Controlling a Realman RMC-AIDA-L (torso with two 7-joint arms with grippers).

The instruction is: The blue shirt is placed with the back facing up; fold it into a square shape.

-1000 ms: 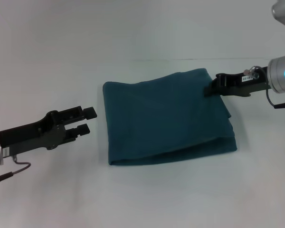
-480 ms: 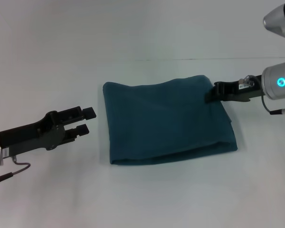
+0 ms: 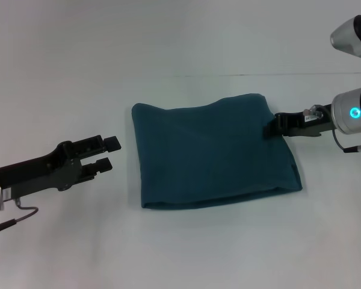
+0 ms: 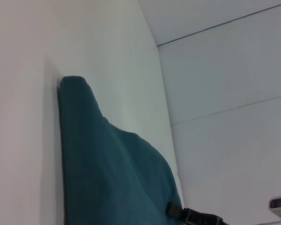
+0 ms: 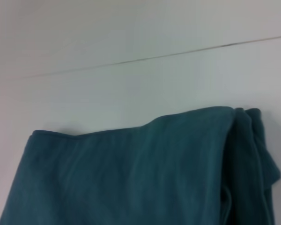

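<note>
Right gripper [image 3: 269, 129] seen at the right edge of the folded blue shirt [image 3: 213, 156]; left gripper [image 3: 110, 153] held off to the shirt's left.
Right gripper's fingers are closed or nearly so, though whether they are starting to open cannot be told; its tip is at the shirt's right edge near the far corner. Left gripper's fingers are parted, nothing between them, clear of the cloth. Shirt is laid folded into a rough square mid-table [image 3: 186, 247], layered edges shown at its near and right sides.

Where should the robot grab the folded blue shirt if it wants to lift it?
Probably the blue shirt is best taken at its right edge, coming from the right, where the folded layers stack up and the right gripper is already close. The flat middle offers nothing to pinch.
</note>
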